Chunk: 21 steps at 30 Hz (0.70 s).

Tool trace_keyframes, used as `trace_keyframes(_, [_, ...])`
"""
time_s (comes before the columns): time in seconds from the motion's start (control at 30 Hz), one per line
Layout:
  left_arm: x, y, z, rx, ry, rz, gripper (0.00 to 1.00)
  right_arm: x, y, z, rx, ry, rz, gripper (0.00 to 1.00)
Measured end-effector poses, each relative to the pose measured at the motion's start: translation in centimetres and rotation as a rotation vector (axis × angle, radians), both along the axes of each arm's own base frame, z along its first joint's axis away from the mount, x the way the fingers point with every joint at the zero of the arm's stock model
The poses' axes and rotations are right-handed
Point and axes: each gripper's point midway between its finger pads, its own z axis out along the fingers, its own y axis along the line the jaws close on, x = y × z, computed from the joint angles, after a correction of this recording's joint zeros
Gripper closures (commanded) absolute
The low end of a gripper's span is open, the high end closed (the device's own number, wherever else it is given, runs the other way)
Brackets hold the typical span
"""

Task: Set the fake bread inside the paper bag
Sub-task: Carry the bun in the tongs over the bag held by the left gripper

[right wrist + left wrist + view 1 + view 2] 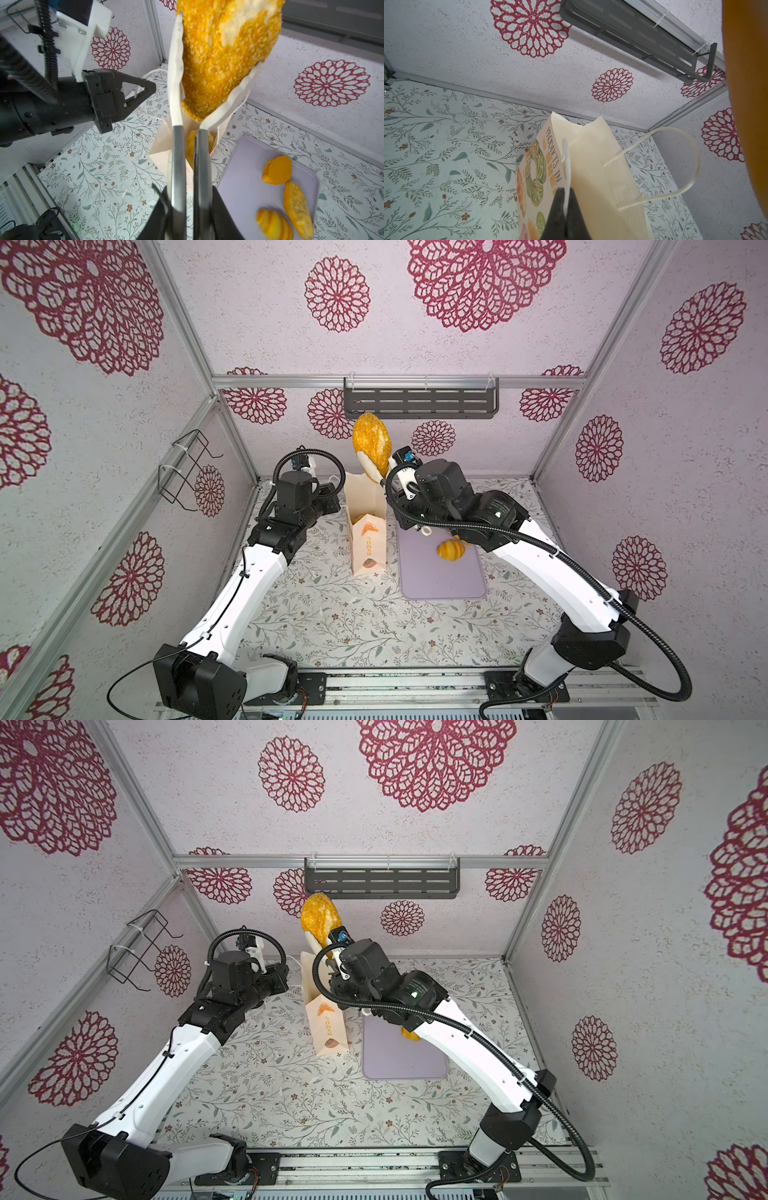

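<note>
Between the right gripper's [188, 200] black fingers sit the two metal arms of a pair of tongs [176, 158], squeezed together, and the tongs' white tips pinch the large loaf [224, 52] from both sides. That loaf stands nearly upright out beyond the gripper, its lower tip at the open mouth of the paper bag [368, 539]; whether the tip is past the rim I cannot tell. More yellow bread [190, 143] shows down inside the bag. Just beside the bag lies the lilac tray [440, 580], carrying a ribbed roll [274, 225], a small oval [297, 207] and a round bun [277, 170]; in both top views the right arm [540, 547] covers part of it. On the bag's other side the left gripper [565, 195] is clamped on one white cord handle [566, 158]. Farther back, a dark slotted shelf [419, 403] hangs on the rear wall.
</note>
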Motion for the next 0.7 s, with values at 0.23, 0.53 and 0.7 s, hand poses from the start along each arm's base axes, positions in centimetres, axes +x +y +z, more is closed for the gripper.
trace_keyframes(0.23, [-0.1, 0.0, -0.1, 0.002, 0.005, 0.000, 1.00, 0.5, 2.1, -1.8, -0.038, 0.016, 0.024, 0.87])
trace_keyframes(0.53, [-0.1, 0.1, -0.1, 0.003, 0.004, 0.003, 1.00, 1.2, 3.4, -4.3, -0.096, 0.040, 0.033, 0.87])
trace_keyframes(0.7, [-0.1, 0.1, -0.1, 0.005, 0.003, 0.006, 1.00, 1.6, 3.4, -5.6, -0.121, 0.045, 0.020, 0.88])
